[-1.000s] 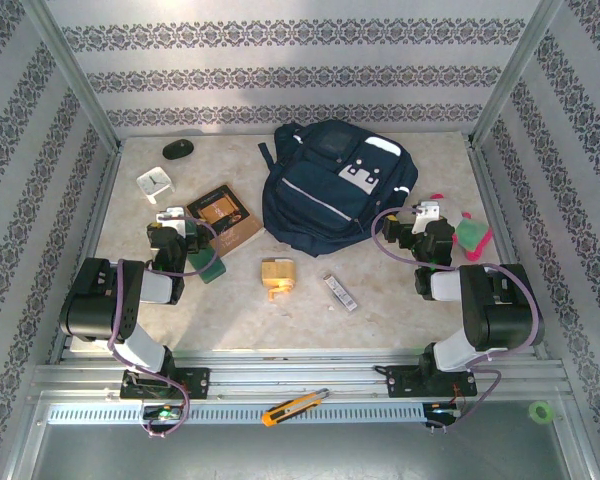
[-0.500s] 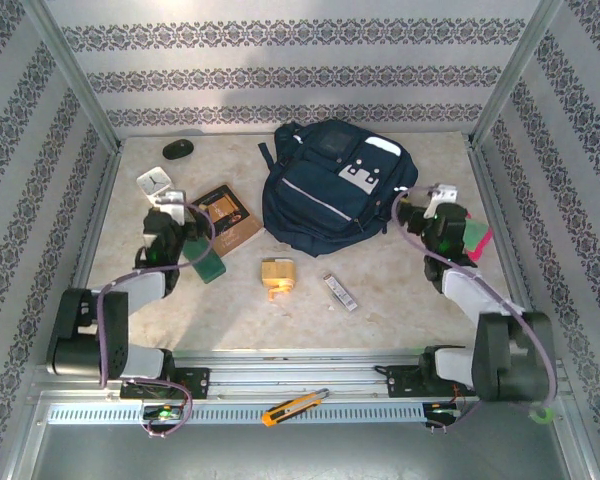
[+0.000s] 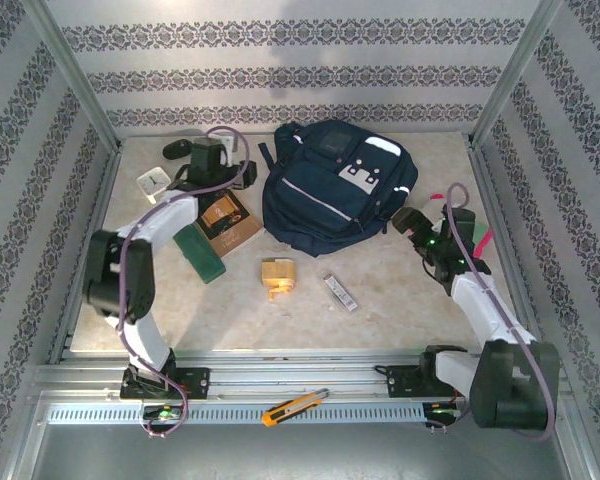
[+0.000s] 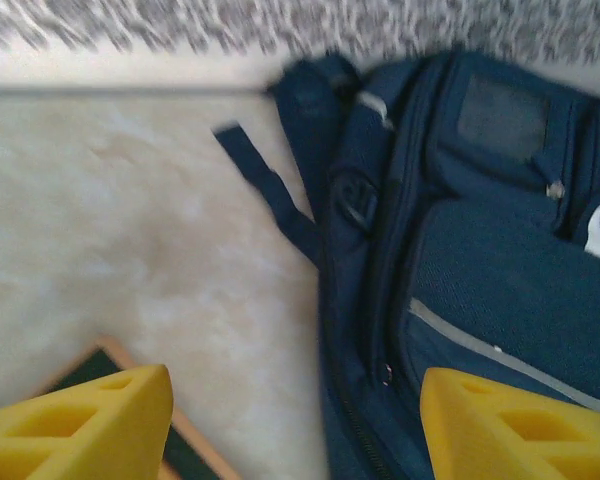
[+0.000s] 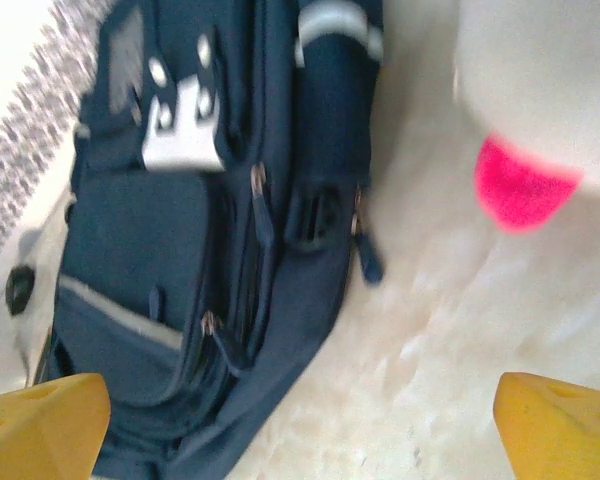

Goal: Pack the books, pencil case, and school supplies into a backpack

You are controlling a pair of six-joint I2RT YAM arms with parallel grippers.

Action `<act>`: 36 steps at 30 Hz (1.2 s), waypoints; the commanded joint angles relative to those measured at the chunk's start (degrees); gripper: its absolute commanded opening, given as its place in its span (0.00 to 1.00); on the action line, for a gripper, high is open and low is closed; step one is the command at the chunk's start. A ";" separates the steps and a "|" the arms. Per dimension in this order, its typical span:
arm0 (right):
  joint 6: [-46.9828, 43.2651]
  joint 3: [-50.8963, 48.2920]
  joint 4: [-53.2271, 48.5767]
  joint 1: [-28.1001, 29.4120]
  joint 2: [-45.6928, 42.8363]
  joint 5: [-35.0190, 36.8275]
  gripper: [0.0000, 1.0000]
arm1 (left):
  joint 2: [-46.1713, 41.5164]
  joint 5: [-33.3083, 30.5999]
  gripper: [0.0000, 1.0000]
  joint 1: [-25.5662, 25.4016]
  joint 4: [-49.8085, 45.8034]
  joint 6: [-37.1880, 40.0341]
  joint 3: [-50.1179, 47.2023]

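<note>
Currently, 2 changes are on record. The left gripper (image 3: 232, 172) has left the table's (image 3: 400, 300) left edge, where it hung over the book (image 3: 225, 215) and the dark green case (image 3: 200, 252). It now sits toward the far left corner, just beside the left shoulder of the backpack (image 3: 335, 185). In the left wrist view its fingers (image 4: 75, 420) stand apart with nothing between them. A corner of the book lies under 1 finger and the backpack's zipped edge under the other.

The right gripper (image 3: 405, 220) has turned in place by the backpack's right side. Its jaws are wide and empty, and the side zip pulls lie ahead of it in the right wrist view.

The backpack lies front up at the middle of the far edge, and no compartment looks open. The book and green case rest left of it. The tan-yellow block (image 3: 276, 275) and silver bar (image 3: 340, 292) lie toward the near middle, well apart from both grippers.

Assessment: nothing is packed. Both arms appear to be positioning to open the backpack, which has to happen before any item goes in.
</note>
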 commanded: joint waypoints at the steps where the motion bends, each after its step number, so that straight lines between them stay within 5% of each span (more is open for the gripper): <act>1: 5.98 3.95 -2.13 3.95 3.35 -5.99 0.98 | 6.46 3.31 0.67 -1.25 -9.84 -4.09 5.48; 4: 6.72 6.57 -2.25 7.15 8.14 -4.01 0.98 | 11.84 6.82 0.67 -1.85 -9.46 -6.83 9.62; 10: 6.67 13.73 -2.62 8.26 19.05 -2.20 0.72 | 18.60 9.45 0.63 -4.28 -8.08 -8.66 14.07; 17: 4.53 18.84 -3.03 8.88 28.56 -0.02 0.61 | 19.89 6.34 0.18 -5.98 -9.22 -7.70 12.10; 21: 3.17 21.03 -1.97 10.14 32.80 0.14 0.55 | 16.23 4.15 0.01 -6.05 -9.23 -6.55 7.13; 36: 5.67 18.05 4.12 19.41 34.24 0.81 0.51 | -6.02 -0.42 0.00 -7.83 -6.44 -11.20 -20.40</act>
